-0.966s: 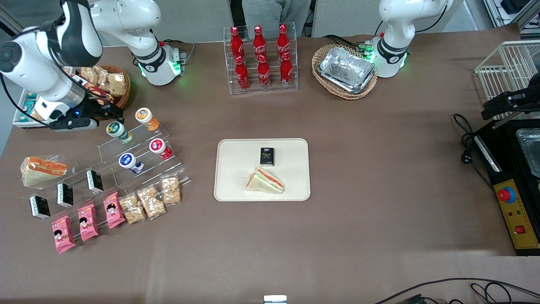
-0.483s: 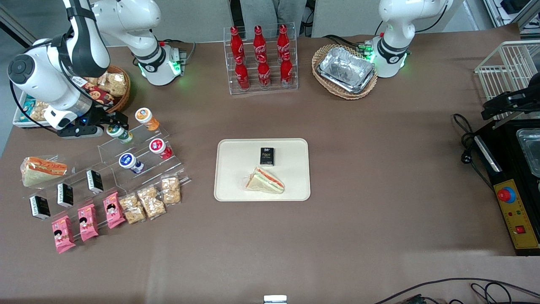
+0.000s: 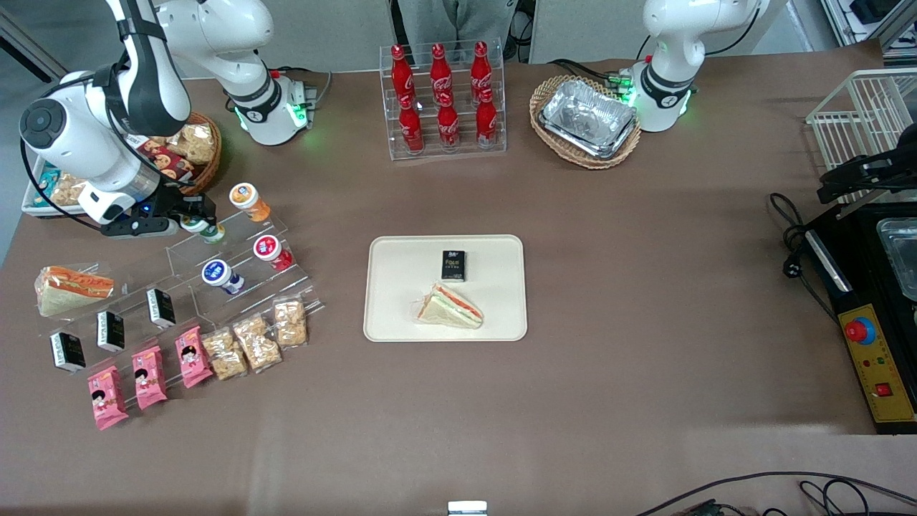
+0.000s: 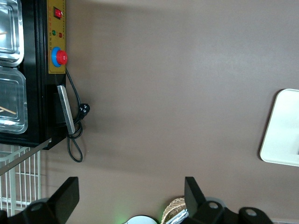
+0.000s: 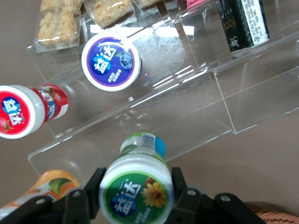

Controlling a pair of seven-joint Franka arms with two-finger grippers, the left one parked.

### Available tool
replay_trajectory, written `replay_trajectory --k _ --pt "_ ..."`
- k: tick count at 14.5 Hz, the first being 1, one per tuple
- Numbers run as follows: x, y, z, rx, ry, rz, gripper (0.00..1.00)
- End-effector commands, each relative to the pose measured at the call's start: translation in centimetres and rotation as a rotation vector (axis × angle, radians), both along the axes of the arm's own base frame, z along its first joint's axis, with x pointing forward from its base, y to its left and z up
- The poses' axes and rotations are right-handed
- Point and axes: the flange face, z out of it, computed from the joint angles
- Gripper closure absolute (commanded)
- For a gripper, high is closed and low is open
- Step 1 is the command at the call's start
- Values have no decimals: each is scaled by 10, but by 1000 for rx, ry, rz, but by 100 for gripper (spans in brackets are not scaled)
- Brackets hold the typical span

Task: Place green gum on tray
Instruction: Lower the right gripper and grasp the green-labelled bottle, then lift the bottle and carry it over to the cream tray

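The gripper [image 5: 136, 198] has a finger on each side of the green gum [image 5: 136, 189] on the acrylic stand [image 5: 187, 121], apparently touching it. Firm closure below the lid and a vertical lift should clear the orange bottle [image 3: 249, 201] beside it. The tray [image 3: 401, 315] lies well apart, mid-table.

A brown table [image 3: 645, 287] carries a cream rectangular tray [image 3: 401, 315] at its middle. A clear acrylic stepped rack [image 3: 236, 251] sits toward the working arm's end, and a wicker basket [image 3: 544, 97] sits farther from the camera. The gripper [image 3: 195, 221] is at the rack, closing around the green gum [image 3: 210, 231].
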Motion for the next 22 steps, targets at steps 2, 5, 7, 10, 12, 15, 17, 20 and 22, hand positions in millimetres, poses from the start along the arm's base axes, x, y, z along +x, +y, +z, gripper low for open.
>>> replay_trajectory --k 2,5,7,10,12,15,17,20,22 --pt "4 2 0 -27 -5 1 54" --pt "4 0 27 -24 -11 4 59" --pt "9 -4 70 -22 20 5 59" --pt "18 -3 137 -19 71 1 59" --pt "21 24 179 -18 81 36 59" --pt "18 89 218 11 89 -48 59" --pt "16 147 223 33 94 -95 59" --pt "24 230 207 48 118 -154 59" --pt "36 273 180 59 109 -182 59"
